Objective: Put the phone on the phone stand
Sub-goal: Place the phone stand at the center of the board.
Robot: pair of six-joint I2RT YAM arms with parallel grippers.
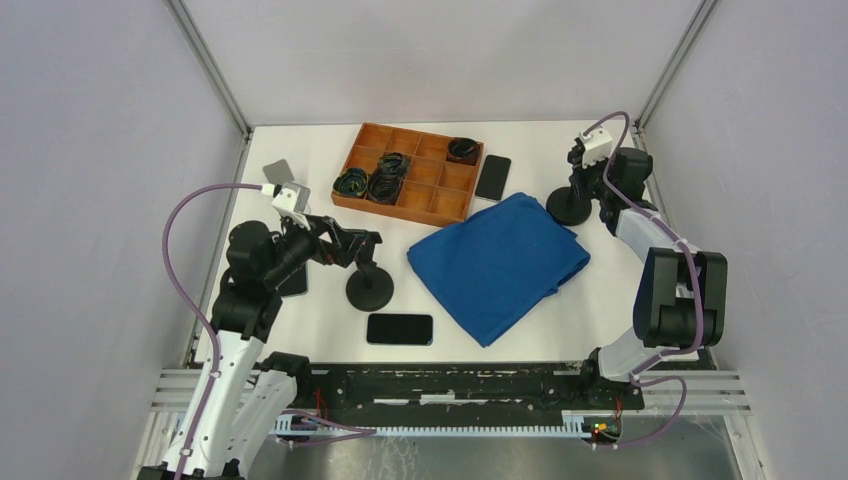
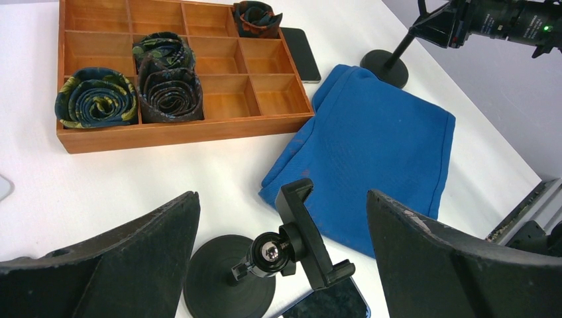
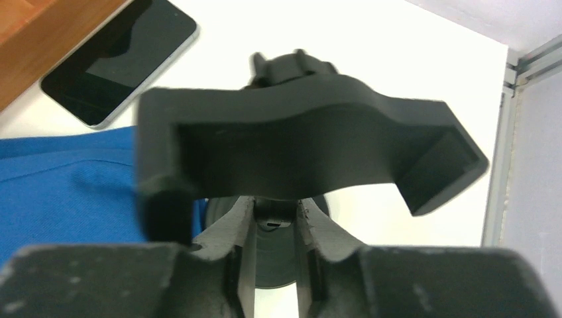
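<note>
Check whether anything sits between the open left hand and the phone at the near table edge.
Yes. The phone stand sits directly between the left hand and the phone; in the left wrist view its clamp overlaps the phone's edge. Nothing else visible is in the way.

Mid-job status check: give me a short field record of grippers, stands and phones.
left gripper: open, over near stand
right gripper: shut on far stand, at its stem
near stand: cradle empty
far stand: cradle empty, beyond blue cloth
near phone: lying flat beside near stand
far phone: flat beside wooden tray
</note>
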